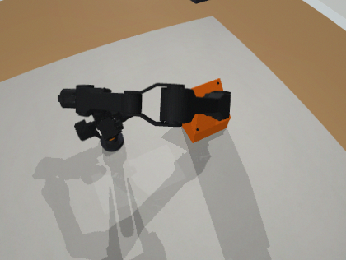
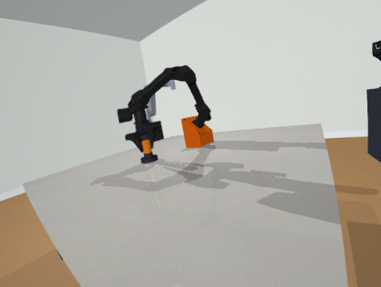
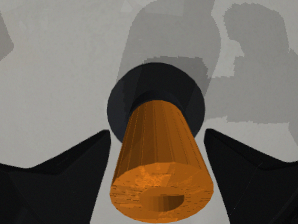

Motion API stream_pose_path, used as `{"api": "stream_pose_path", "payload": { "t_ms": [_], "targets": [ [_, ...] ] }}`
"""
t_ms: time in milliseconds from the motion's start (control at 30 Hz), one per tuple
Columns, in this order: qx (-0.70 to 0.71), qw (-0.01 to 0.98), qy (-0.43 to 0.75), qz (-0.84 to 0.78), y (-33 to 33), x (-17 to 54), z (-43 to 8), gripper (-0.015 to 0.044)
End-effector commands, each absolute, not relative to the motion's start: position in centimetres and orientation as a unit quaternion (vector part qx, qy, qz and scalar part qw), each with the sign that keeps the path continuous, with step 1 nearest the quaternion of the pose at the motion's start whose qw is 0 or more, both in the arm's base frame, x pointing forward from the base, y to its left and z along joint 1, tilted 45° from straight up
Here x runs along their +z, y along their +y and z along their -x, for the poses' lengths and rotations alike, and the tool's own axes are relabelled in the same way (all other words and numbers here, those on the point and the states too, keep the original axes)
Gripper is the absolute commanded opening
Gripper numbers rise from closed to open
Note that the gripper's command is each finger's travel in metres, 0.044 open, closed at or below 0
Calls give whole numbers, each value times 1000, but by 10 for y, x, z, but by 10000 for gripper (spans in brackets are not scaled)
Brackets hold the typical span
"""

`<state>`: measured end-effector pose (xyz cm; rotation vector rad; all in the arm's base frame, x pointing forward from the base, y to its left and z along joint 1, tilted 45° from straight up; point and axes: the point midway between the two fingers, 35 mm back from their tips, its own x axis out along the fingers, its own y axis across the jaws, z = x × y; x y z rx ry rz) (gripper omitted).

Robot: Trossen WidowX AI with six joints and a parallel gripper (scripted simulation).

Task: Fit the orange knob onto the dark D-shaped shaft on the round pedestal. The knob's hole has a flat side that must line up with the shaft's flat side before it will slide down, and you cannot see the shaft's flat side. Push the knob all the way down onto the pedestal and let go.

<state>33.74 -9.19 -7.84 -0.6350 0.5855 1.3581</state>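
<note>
The orange knob (image 1: 111,139) (image 2: 146,146) (image 3: 157,145) stands upright over the middle of the dark round pedestal (image 1: 112,146) (image 2: 149,159) (image 3: 154,75). Its lower end is at a dark raised collar on the pedestal; the shaft is hidden inside. Whether it sits fully down is hard to tell. The hole in its top face shows in the wrist view. My gripper (image 3: 158,136) is open around the knob, with a narrow gap on each side in the wrist view. In the top view my arm hides most of the knob.
An orange block (image 1: 211,127) (image 2: 191,136) with a sloped top and small dark holes stands beside the pedestal, under the far end of my arm. Both stand on the pale grey table top (image 1: 296,206) (image 2: 181,241). Arm shadows fall across it.
</note>
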Motion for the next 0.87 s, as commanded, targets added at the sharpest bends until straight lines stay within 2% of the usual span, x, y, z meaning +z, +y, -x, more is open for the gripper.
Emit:
{"api": "stream_pose_path", "payload": {
  "t_ms": [0, 33, 300, 500, 833],
  "targets": [
    [608, 693, 262, 285, -92, -78, -337, 420],
    [608, 693, 262, 285, -92, -78, -337, 440],
    [608, 693, 262, 285, -94, -76, -338, 440],
    [608, 693, 264, 285, -157, -12, -326, 440],
    [608, 693, 264, 285, -162, -12, -327, 440]
  ]
}}
